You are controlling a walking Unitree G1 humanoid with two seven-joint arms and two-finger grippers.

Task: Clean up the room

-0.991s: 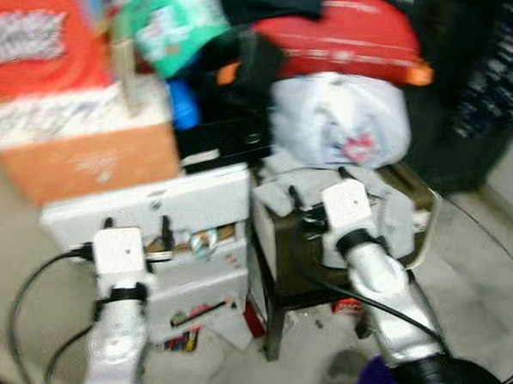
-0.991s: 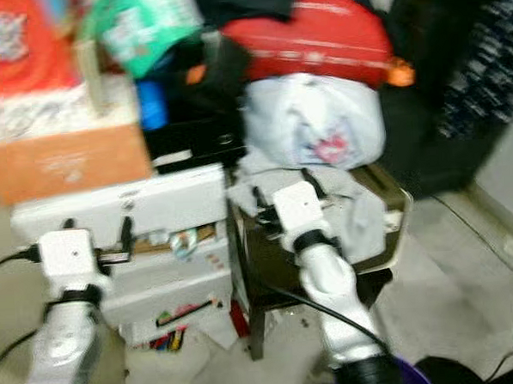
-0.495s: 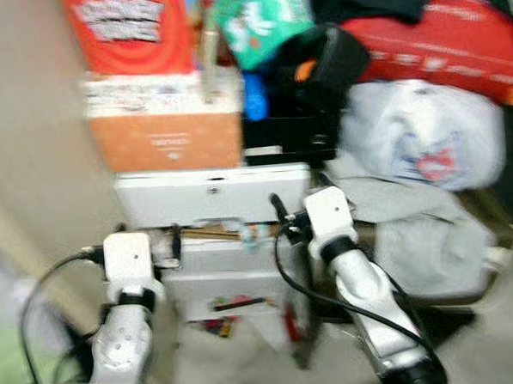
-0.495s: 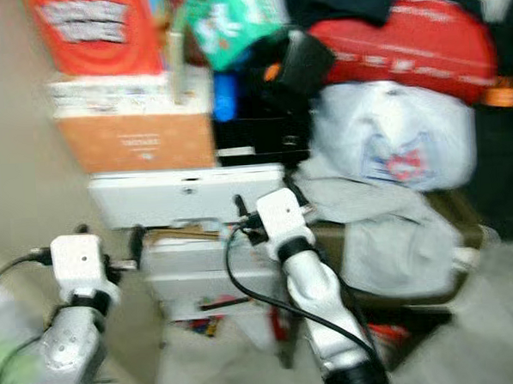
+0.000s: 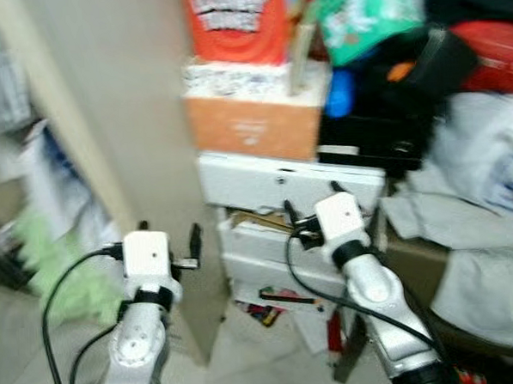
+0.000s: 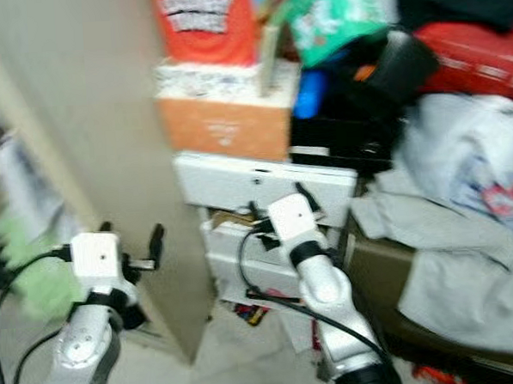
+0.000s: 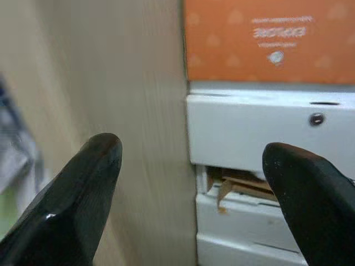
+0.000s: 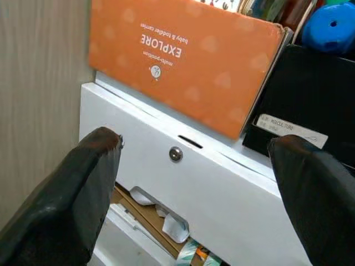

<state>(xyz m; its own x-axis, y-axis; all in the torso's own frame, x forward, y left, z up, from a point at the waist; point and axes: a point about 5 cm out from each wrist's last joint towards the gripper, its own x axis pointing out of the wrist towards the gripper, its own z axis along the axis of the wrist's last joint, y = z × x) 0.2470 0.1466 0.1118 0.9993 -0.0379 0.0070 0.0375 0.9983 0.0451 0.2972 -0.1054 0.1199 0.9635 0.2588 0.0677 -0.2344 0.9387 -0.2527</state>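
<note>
- Your left gripper [image 5: 168,240] is nearest, its fingers spread wide and holding nothing, raised before a beige panel [image 5: 119,122].
- Your right gripper [image 5: 311,206] is also spread wide and bare, held just in front of the white drawer unit [image 8: 183,183].
- The top drawer gapes slightly, with paper scraps [image 8: 166,224] poking out.
- An orange box [image 8: 188,66] sits on top of the unit, with a grey cloth [image 5: 465,224] heaped to its right.

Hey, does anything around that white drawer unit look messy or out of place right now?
Yes. The white drawer unit has paper and cardboard scraps poking out of the gap under its top drawer, so it isn't shut flush. Small items lie strewn on the floor at its base, and a grey cloth is draped over the furniture beside it.
</note>
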